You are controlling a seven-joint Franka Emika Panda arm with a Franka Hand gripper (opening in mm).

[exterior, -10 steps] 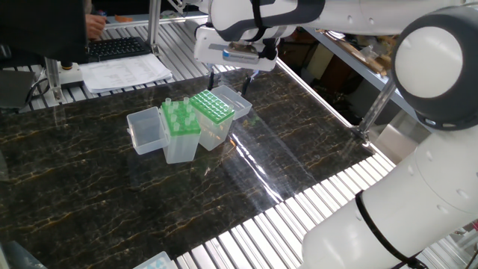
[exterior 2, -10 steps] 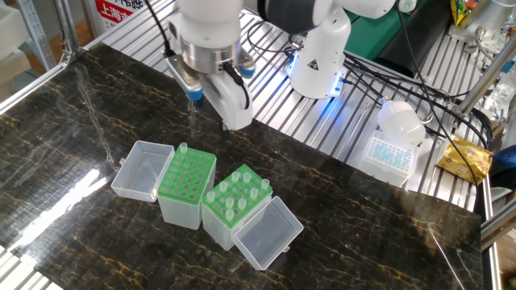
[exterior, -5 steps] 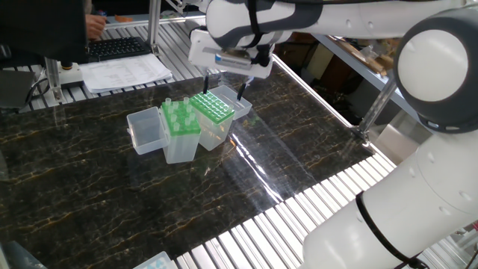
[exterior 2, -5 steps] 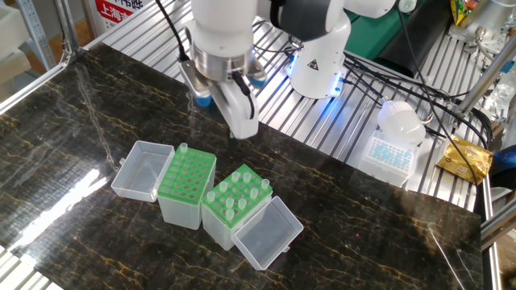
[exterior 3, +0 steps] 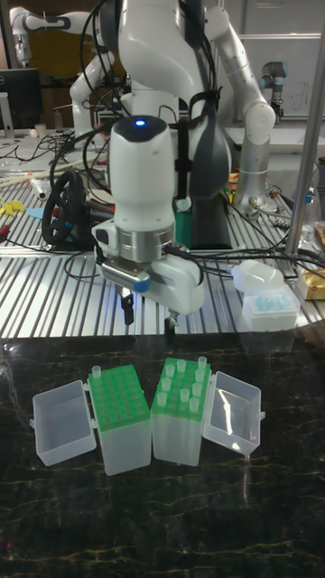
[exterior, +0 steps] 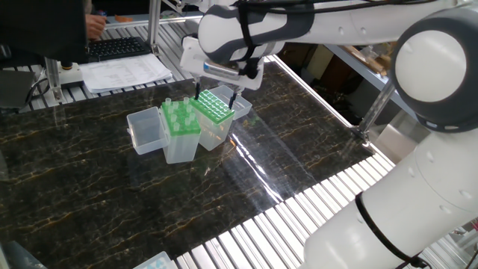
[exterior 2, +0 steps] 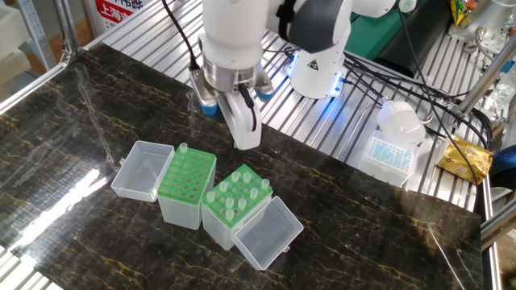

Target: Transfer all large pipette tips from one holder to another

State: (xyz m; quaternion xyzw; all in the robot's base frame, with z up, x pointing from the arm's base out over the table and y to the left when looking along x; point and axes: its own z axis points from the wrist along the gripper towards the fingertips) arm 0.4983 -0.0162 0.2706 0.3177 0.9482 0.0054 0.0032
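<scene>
Two clear holders with green plates stand side by side, lids hinged open. One holder (exterior 2: 236, 201) (exterior 3: 183, 397) (exterior: 181, 119) carries several large pipette tips (exterior 2: 239, 193) (exterior 3: 185, 377) standing upright. The other holder (exterior 2: 187, 179) (exterior 3: 117, 402) (exterior: 213, 107) shows a single tip (exterior 2: 182, 150) (exterior 3: 93, 373) at one corner and otherwise bare holes. My gripper (exterior 2: 232, 133) (exterior 3: 149, 323) (exterior: 215, 96) hangs open just above and behind the two holders. Nothing is between its fingers.
Open clear lids (exterior 2: 141, 169) (exterior 2: 266, 232) lie at the outer sides of the holders. A white box with a blue rack (exterior 2: 391, 153) (exterior 3: 269, 307) sits on the metal slats behind. A keyboard (exterior: 119, 48) and papers (exterior: 127, 72) lie beyond the dark tabletop (exterior 2: 379, 234).
My gripper has come down and moved closer to the holders, still open and empty. The holders and tips have not moved.
</scene>
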